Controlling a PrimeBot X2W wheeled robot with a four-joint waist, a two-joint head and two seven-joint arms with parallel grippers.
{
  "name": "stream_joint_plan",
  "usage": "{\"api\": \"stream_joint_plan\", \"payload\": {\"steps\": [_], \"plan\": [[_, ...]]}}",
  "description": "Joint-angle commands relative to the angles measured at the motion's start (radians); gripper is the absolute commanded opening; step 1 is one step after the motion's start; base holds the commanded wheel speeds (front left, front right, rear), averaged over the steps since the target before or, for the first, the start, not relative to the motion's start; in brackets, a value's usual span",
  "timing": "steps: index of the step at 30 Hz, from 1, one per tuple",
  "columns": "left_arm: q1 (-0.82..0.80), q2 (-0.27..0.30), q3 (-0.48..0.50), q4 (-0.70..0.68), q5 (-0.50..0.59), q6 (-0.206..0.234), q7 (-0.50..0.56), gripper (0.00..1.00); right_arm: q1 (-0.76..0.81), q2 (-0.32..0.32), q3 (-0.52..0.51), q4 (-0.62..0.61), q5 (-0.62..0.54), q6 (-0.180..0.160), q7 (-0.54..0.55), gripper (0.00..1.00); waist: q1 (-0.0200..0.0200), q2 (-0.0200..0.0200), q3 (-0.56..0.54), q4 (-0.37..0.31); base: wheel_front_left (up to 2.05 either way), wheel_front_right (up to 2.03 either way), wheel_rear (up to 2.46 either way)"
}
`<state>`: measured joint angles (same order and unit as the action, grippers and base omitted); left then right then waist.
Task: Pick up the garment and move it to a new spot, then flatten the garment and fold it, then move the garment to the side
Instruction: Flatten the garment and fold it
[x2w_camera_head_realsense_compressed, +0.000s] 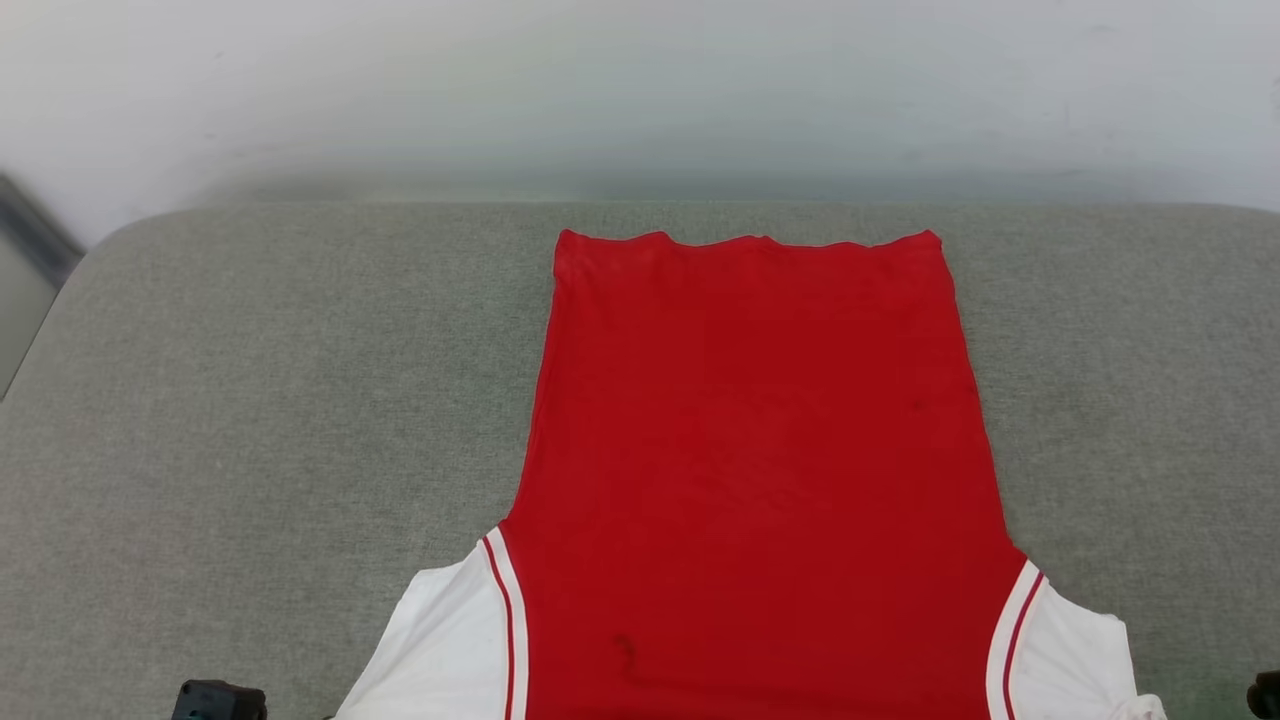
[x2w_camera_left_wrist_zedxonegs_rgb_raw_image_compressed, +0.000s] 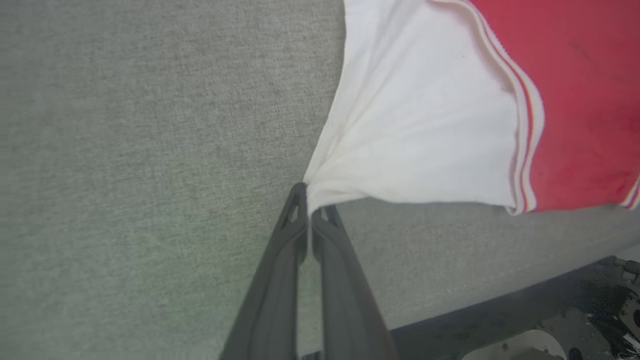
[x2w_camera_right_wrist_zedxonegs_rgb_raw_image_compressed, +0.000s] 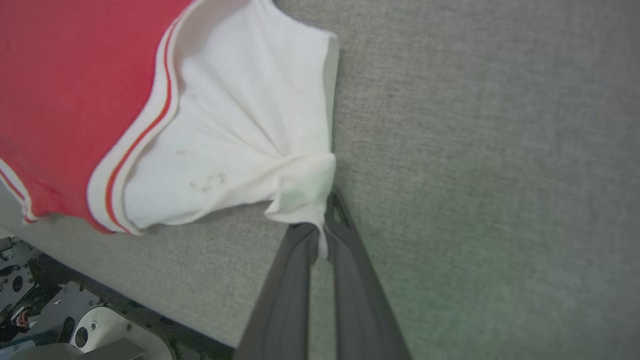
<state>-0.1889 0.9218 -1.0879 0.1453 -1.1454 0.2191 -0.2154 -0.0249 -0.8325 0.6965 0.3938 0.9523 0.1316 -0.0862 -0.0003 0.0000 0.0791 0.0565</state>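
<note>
The red garment (x2w_camera_head_realsense_compressed: 750, 450) lies flat on the grey cushion (x2w_camera_head_realsense_compressed: 250, 420), its plain red side up, hem toward the far edge and white sleeves at the near edge. No lettering shows. In the left wrist view my left gripper (x2w_camera_left_wrist_zedxonegs_rgb_raw_image_compressed: 310, 202) is shut on the corner of the left white sleeve (x2w_camera_left_wrist_zedxonegs_rgb_raw_image_compressed: 415, 125), which is pulled taut. In the right wrist view my right gripper (x2w_camera_right_wrist_zedxonegs_rgb_raw_image_compressed: 322, 222) is shut on the bunched corner of the right white sleeve (x2w_camera_right_wrist_zedxonegs_rgb_raw_image_compressed: 240, 130). Dark parts of both arms peek in at the head view's bottom corners.
The grey cushion's front edge (x2w_camera_left_wrist_zedxonegs_rgb_raw_image_compressed: 500, 295) runs close behind both grippers, with the robot's base (x2w_camera_right_wrist_zedxonegs_rgb_raw_image_compressed: 75, 320) below it. A pale wall (x2w_camera_head_realsense_compressed: 640, 90) stands behind the cushion. Bare cushion lies left and right of the garment.
</note>
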Motion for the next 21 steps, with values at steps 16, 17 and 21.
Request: {"api": "stream_joint_plan", "payload": {"steps": [16, 17, 21], "plan": [[-0.074, -0.038, 0.056, -0.125, 0.084, 0.082, -0.036, 0.00, -0.154, -0.129, -0.362, -0.216, -0.155, -0.001, 0.150, 1.00, 0.0003, 0.0000, 0.107, 0.056, 0.00, 0.00, 0.00], [-0.082, -0.039, 0.062, -0.139, 0.095, 0.086, -0.037, 0.00, -0.182, -0.143, -0.395, -0.235, -0.164, -0.001, 0.172, 1.00, 0.0003, 0.0000, 0.124, 0.067, 0.00, 0.00, 0.00], [-0.113, -0.039, 0.075, -0.191, 0.143, 0.111, -0.043, 0.00, -0.328, -0.172, -0.471, -0.315, -0.172, -0.001, 0.307, 1.00, 0.0003, 0.0000, 0.194, 0.108, 0.00, 0.00, 0.00]]}}
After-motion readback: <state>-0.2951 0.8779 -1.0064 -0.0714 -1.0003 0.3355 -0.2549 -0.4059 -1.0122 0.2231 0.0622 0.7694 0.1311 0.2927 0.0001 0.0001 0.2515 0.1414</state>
